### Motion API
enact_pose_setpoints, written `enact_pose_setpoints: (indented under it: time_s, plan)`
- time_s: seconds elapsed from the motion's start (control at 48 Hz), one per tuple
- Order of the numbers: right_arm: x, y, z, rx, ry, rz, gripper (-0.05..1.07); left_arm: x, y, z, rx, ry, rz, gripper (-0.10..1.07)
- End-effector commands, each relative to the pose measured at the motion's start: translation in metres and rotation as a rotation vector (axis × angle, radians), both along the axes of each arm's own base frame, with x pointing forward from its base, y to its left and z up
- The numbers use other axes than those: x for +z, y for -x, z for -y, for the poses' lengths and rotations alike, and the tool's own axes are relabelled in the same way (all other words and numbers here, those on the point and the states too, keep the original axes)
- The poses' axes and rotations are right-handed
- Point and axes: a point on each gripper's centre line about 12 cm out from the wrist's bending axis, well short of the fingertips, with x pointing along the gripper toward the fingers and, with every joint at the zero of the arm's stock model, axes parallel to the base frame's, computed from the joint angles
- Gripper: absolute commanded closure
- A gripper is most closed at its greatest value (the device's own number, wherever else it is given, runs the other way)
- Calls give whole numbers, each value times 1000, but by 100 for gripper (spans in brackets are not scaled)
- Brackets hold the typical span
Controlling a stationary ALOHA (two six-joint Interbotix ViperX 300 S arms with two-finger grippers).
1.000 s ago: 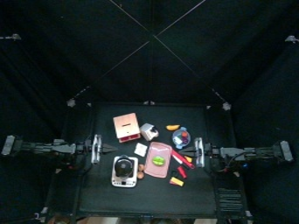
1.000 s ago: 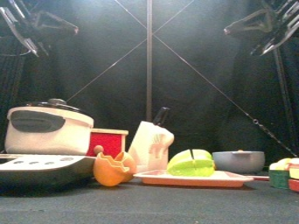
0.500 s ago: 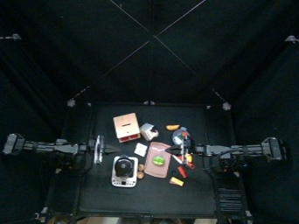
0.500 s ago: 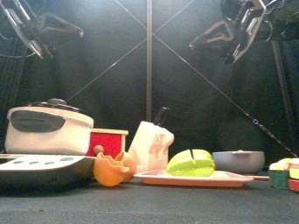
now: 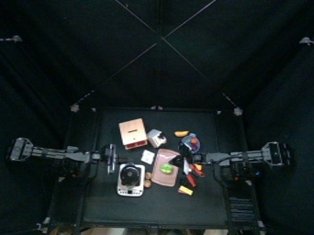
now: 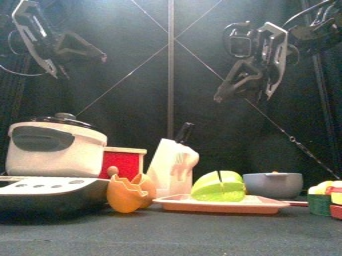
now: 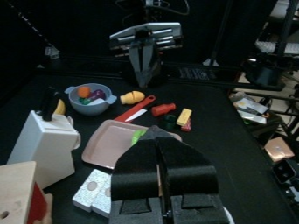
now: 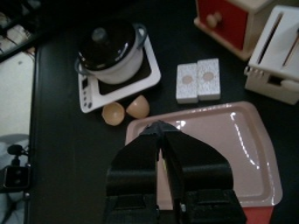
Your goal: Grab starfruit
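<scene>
1. Black curtains ringed the counter [image 6: 174, 238] on all but one side; my right tool [image 8: 160, 131] hung low, jaws slightly parted, empty.
2. My left tool [image 7: 163, 142], closed and empty, hung opposite.
3. Starfruit [image 6: 219, 185] lay exposed on the pink tray [image 6: 267, 206] below, probably easiest reached from above.

I work inside a pen of black curtains [image 5: 73, 55] that is open on one side. Thin pale cords [image 5: 157, 41] cross in an X at upper centre of the top view. The black table [image 5: 105, 207] sits at lower centre. Light falls from above at centre top of the front view.
</scene>
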Motion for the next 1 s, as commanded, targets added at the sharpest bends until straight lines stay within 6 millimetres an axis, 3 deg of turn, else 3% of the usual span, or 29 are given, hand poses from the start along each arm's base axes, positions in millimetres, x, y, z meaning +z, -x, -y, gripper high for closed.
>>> enact_pose_setpoints:
  time_s: [0.0,0.146,0.354,0.979]
  plan:
    - [1,-11,-4,22,11,-40,42,9,-3,1,-1,1,38,89]
    - [-18,-21,-9,42,11,-152,24,5,-1,1,-1,1,29,89]
    - [-35,-33,-12,56,11,-260,10,2,0,0,-1,1,23,89]
    - [-68,-55,-8,115,121,-413,9,-3,2,0,1,1,11,89]
